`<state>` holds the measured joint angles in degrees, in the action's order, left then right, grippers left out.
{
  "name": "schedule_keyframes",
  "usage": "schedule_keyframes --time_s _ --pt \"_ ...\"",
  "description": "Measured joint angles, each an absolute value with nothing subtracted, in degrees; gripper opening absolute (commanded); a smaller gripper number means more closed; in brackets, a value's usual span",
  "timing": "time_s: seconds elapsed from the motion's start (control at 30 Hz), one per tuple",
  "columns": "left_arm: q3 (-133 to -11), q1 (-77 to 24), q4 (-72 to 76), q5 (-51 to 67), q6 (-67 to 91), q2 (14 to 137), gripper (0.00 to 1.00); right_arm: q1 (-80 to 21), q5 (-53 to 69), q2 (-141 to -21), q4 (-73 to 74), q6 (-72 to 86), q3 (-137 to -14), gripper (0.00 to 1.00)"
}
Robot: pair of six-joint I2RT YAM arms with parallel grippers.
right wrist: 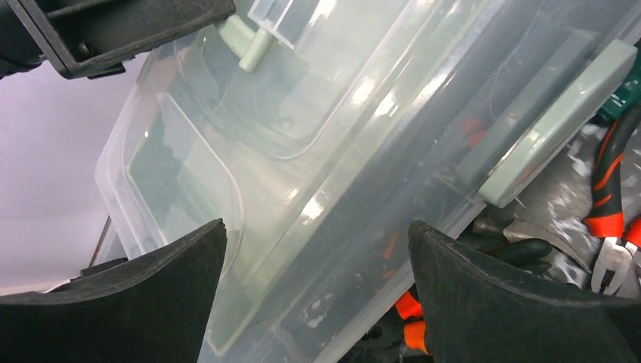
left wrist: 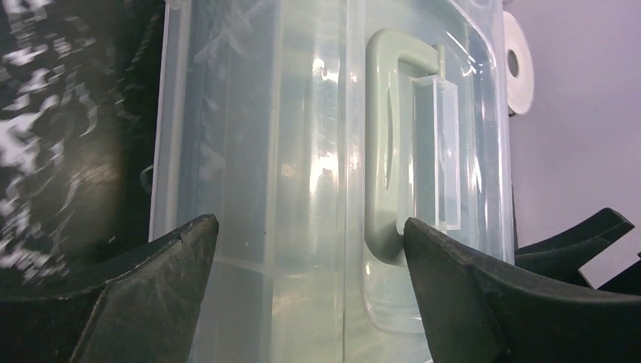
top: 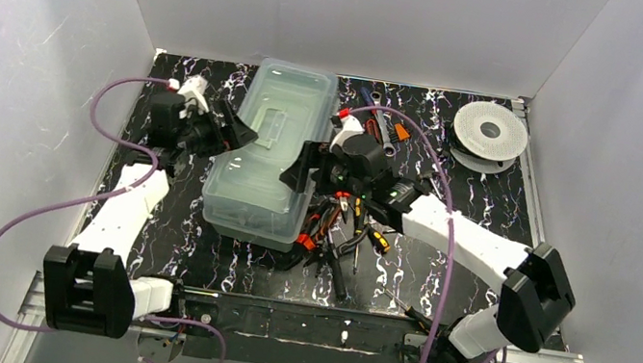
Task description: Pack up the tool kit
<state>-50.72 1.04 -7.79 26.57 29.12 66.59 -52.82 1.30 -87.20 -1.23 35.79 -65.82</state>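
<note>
Top external: tool box on counter, lid on.
Left claw: gaping at box's left flank, empty.
Right claw: gaping at box's right flank, empty.
Tools: heaped right of box, unpacked.
Progress: seemingly hardly begun.

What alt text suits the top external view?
A clear plastic toolbox sits centred, flanked by the left end effector and right end effector, both open. Pliers and other tools pile at its right; a white spool sits beyond.
</note>
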Motion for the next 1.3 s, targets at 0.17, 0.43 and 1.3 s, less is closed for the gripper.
schedule_keyframes --time_s 0.17,0.43,1.3 --pt "-50.8 -6.4 -0.2 24.2 31.3 70.5 0.88 -48.5 3.0 -82.2 2.2 36.4 -62.3 0.95" --pt "-46.9 -16.5 6.0 15.6 37.5 68.5 0.87 -38.3 13.0 -77.3 6.0 35.2 -58.7 0.95" --pt "-62.8 -16.0 -25.7 10.0 24.5 64.2 0.98 -33.2 -7.5 -53.6 36.2 27.0 -59.2 0.85"
